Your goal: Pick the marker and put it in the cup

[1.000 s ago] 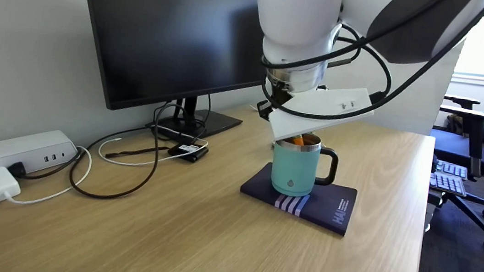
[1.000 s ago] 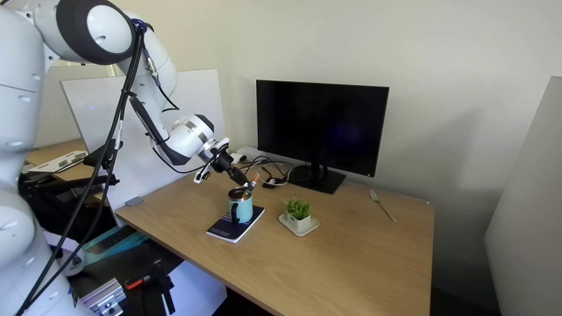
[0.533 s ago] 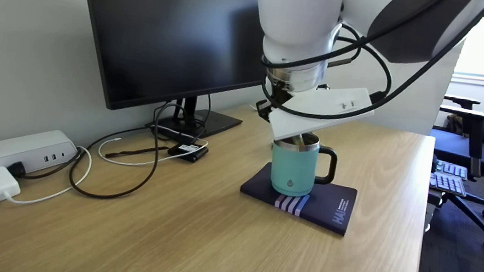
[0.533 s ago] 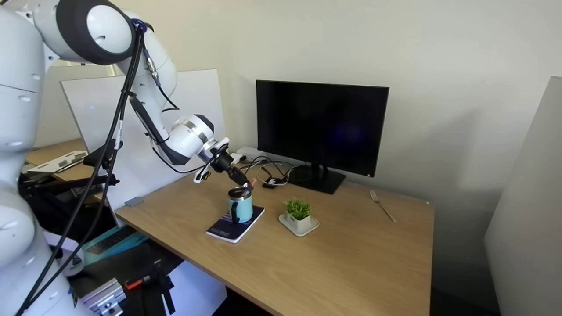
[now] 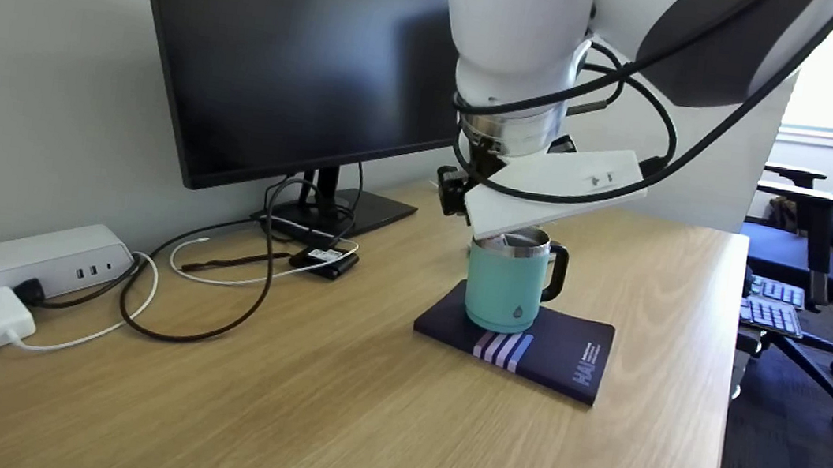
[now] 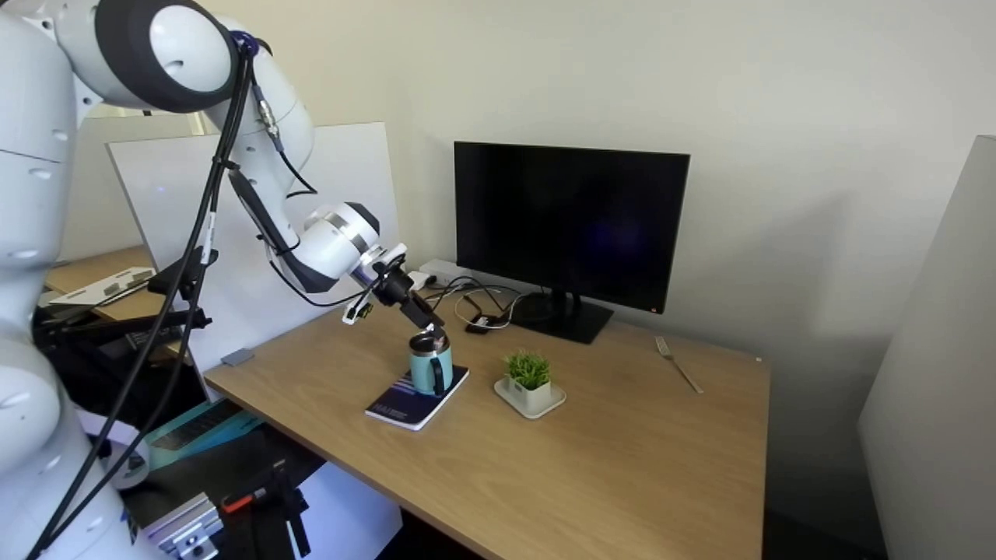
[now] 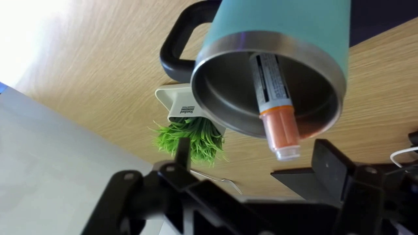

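Note:
The cup (image 7: 277, 19), teal with a bare metal rim and a black handle, stands on the dark book in both exterior views. Inside it rests the marker (image 7: 272, 85), leaning on the wall, its grey printed barrel down in the cup and its orange capped end sticking past the rim. My gripper (image 7: 255, 146) is open just above the mouth of the cup. Its fingers (image 7: 331, 166) stand wide apart on either side of the capped end, touching nothing that I can see. In an exterior view a white plate on the wrist hides the fingertips.
Under the cup lies the dark book (image 6: 416, 403). A small potted plant (image 6: 529, 369) sits on a pale tray beside it. Farther off are a fork (image 6: 678, 364), a monitor (image 6: 572, 225) and a tangle of cables (image 5: 268, 279).
The jaws have spread and let go of the marker, which has sunk and tipped inside the cup. The cup has turned and shifted slightly, its handle swinging round.

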Tool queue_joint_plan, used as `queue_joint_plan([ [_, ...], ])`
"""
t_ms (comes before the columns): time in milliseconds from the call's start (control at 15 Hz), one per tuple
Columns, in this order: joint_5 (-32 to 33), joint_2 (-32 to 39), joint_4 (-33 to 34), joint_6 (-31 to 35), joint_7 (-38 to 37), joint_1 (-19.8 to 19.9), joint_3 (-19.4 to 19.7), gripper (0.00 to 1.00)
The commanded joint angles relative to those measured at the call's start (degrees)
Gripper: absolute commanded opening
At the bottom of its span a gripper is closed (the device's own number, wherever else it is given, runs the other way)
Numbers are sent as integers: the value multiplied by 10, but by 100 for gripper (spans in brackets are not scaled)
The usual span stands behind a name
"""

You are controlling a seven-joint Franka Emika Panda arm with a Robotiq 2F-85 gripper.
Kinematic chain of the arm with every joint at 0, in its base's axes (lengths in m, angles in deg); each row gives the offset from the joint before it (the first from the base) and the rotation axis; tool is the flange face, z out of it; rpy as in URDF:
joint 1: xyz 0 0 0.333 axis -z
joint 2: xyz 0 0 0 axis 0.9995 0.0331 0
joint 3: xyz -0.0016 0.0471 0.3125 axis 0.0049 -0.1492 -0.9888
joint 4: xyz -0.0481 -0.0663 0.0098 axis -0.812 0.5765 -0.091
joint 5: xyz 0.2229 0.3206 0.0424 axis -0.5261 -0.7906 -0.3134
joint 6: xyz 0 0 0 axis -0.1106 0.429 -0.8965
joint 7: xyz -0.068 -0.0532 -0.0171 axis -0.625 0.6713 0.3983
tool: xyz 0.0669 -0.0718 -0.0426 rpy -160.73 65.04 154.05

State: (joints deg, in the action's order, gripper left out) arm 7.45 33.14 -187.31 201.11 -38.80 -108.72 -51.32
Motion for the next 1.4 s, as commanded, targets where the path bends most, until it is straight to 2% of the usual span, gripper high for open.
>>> queue_joint_plan([
  [0, -25, -40, -31, 41, 37, 25, -8, 100],
  [133, -49, -61, -42, 50, 67, 33, -11, 100],
  [267, -104, -90, -60, 70, 137, 46, -15, 100],
  [467, -221, -140, -103, 113, 284, 68, -23, 100],
  [600, -298, -170, -136, 120, 376, 105, -58, 100],
  [800, -423, -213, -178, 103, 506, 137, -94, 100],
  [933, -507, -253, -201, 81, 593, 143, -97, 100],
  [1000, -549, -276, -212, 70, 637, 104, -54, 100],
  [1200, -645, -366, -250, 11, 772, 108, -21, 100],
  [1333, -675, -424, -270, -44, 846, 115, 7, 100],
])
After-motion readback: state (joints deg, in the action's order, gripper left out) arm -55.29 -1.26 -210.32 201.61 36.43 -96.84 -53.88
